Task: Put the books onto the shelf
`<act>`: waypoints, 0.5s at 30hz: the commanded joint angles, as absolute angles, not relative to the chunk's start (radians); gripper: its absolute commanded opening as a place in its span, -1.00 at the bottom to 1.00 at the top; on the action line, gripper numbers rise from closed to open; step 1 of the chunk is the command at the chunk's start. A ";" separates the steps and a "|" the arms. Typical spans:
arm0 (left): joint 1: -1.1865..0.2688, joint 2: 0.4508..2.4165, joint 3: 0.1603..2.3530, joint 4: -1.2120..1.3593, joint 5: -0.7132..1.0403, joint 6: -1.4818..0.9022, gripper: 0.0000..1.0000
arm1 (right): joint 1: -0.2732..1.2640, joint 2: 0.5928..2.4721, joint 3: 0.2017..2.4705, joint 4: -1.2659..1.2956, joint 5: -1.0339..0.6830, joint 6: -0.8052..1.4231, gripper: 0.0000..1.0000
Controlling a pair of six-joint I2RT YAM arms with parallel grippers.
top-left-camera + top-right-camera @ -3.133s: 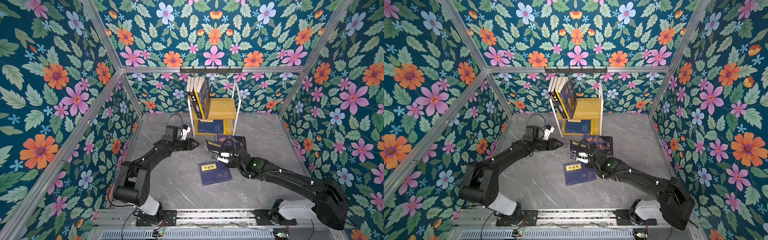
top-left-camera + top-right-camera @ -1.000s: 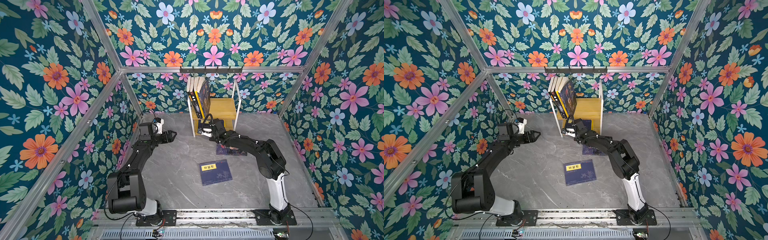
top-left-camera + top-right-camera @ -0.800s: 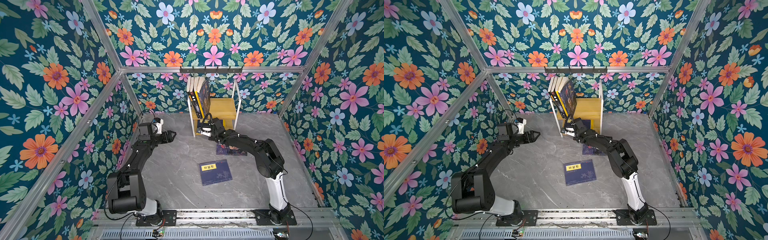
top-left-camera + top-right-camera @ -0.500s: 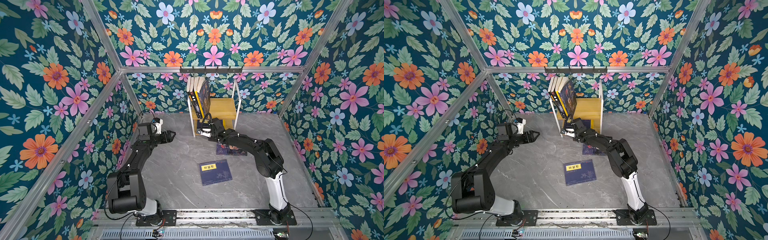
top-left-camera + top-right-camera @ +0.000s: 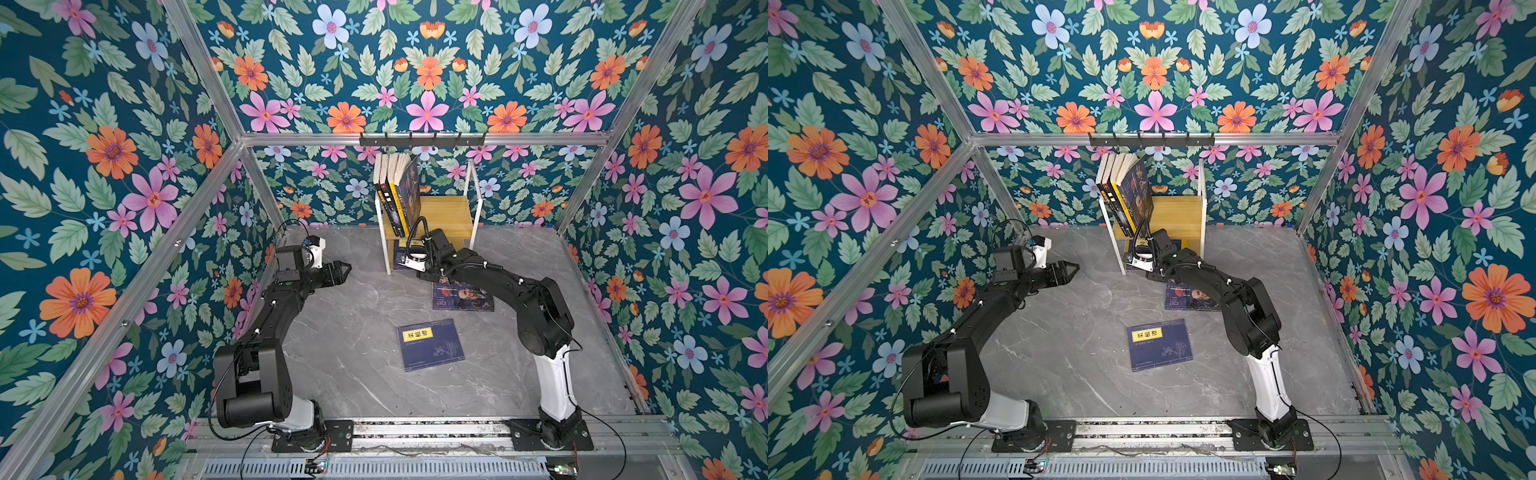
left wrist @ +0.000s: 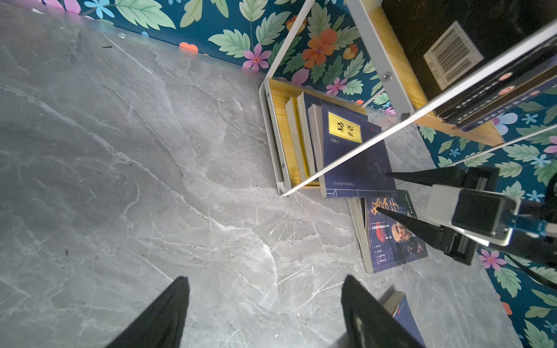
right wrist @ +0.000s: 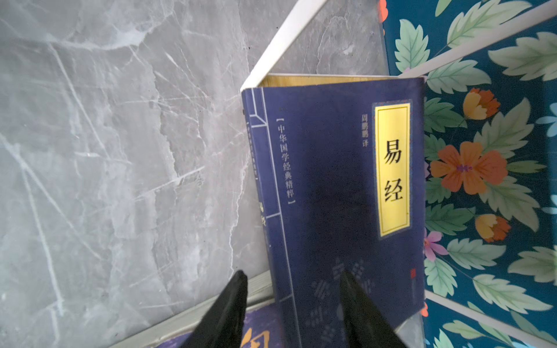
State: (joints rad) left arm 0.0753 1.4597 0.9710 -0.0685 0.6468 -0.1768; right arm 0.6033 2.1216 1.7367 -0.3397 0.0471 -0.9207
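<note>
Right hand (image 6: 384, 192) is at the shelf's (image 5: 449, 212) lower tier, released. Its fingers (image 7: 223, 310) are spread, one beside the spine and one over the cover of the navy 易经 book (image 7: 331, 180), not pinching it. That book sits in the lower tier with other books (image 6: 297, 135), its near end sticking out past the white frame. On the upper tier a row of books (image 5: 395, 187) stands at the left end, leaning.

On the tabletop (image 5: 332, 365), a purple portrait-cover book (image 5: 463, 296) lies just in front of the shelf, partly under the right arm. A second navy book (image 5: 432, 344) with a yellow label lies flat nearer the middle.

Left hand (image 5: 347, 268) is released too, jaws wide and empty. It hovers over bare tabletop left of the shelf, apart from the books.
</note>
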 commanded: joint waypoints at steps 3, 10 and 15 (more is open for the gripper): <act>0.077 1.450 0.969 -0.055 0.657 -0.171 0.61 | 0.591 2.165 1.783 -0.381 0.033 -0.914 -0.06; 0.078 1.448 0.964 -0.053 0.652 -0.166 0.60 | 0.571 2.204 1.835 -0.400 0.023 -0.921 -0.20; 0.080 1.454 0.960 -0.049 0.634 -0.167 0.59 | 0.563 2.214 1.845 -0.398 0.012 -0.925 -0.28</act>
